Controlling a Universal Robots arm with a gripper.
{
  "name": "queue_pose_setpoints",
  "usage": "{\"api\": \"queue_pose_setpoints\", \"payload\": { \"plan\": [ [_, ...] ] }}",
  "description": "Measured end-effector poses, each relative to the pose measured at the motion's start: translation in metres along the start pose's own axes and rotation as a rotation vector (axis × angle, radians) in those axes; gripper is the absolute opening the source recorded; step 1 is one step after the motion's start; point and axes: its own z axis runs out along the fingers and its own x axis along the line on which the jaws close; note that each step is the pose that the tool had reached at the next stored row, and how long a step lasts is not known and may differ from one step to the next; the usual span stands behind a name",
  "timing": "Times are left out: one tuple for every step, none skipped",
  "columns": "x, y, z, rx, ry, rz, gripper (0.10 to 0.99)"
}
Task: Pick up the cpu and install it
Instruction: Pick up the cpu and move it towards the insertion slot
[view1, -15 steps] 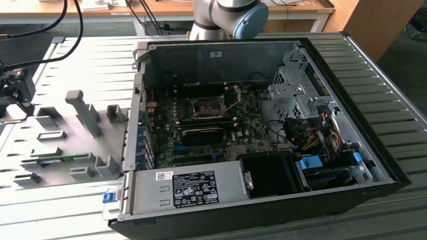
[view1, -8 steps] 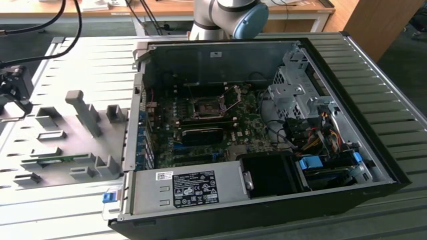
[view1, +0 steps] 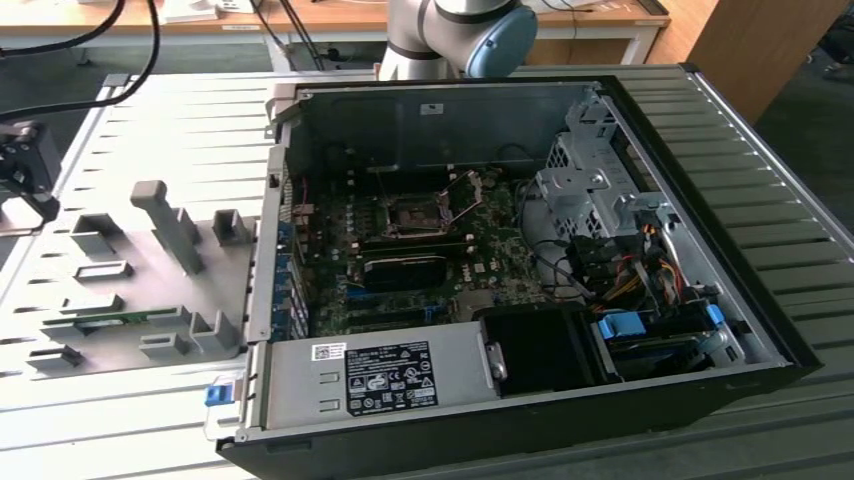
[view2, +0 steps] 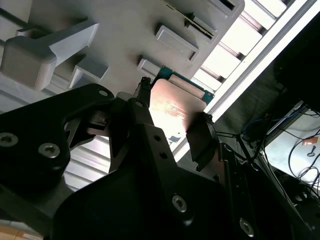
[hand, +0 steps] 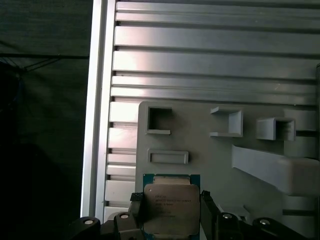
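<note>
The cpu (hand: 169, 205), a small square chip with a silver-grey top plate and a green rim, sits between the black fingers of my gripper (hand: 171, 216). One finger lies against each of two opposite sides of it. The second wrist view shows the cpu (view2: 172, 102) from another angle, again held in my gripper (view2: 172, 114), well above the table beside the grey fixture plate (view2: 125, 30). In the exterior view my gripper (view1: 24, 175) is at the far left, beside the fixture plate (view1: 134, 285). The motherboard socket (view1: 411, 215) lies inside the open computer case (view1: 534, 260).
Grey fixture blocks (view1: 167, 220) stand up from the plate, with pockets (hand: 160, 120) near the cpu. The ribbed metal table (hand: 210, 60) ends at an edge close to my gripper. In the case, a drive cage (view1: 594, 190), cables (view1: 641, 275) and a power supply (view1: 380, 375) surround the board.
</note>
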Motion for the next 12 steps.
{"api": "queue_pose_setpoints", "payload": {
  "plan": [
    [0.0, 0.0001, -0.0014, 0.0, 0.0, 0.0, 0.541],
    [0.0001, 0.0001, -0.0027, 0.0, 0.0001, 0.0, 0.541],
    [0.0001, 0.0002, -0.0041, 0.0, 0.0001, 0.0, 0.541],
    [0.0001, 0.0003, -0.0055, 0.0, 0.0001, 0.0, 0.541],
    [0.0001, 0.0003, -0.0068, 0.0, 0.0001, 0.0, 0.541],
    [0.0001, 0.0004, -0.008, 0.0, 0.0001, 0.0, 0.541],
    [0.0001, 0.0004, -0.0091, -0.001, 0.0001, 0.0, 0.541],
    [0.0001, 0.0005, -0.0101, -0.001, 0.0001, 0.0, 0.541],
    [0.0001, 0.0005, -0.011, -0.001, 0.0001, 0.0, 0.541],
    [0.0001, 0.0006, -0.0118, -0.001, 0.0, 0.0, 0.541],
    [0.0002, 0.0006, -0.0127, -0.001, 0.0, 0.0, 0.541],
    [0.0002, 0.0006, -0.0134, -0.001, 0.0, 0.0, 0.541]
  ]
}}
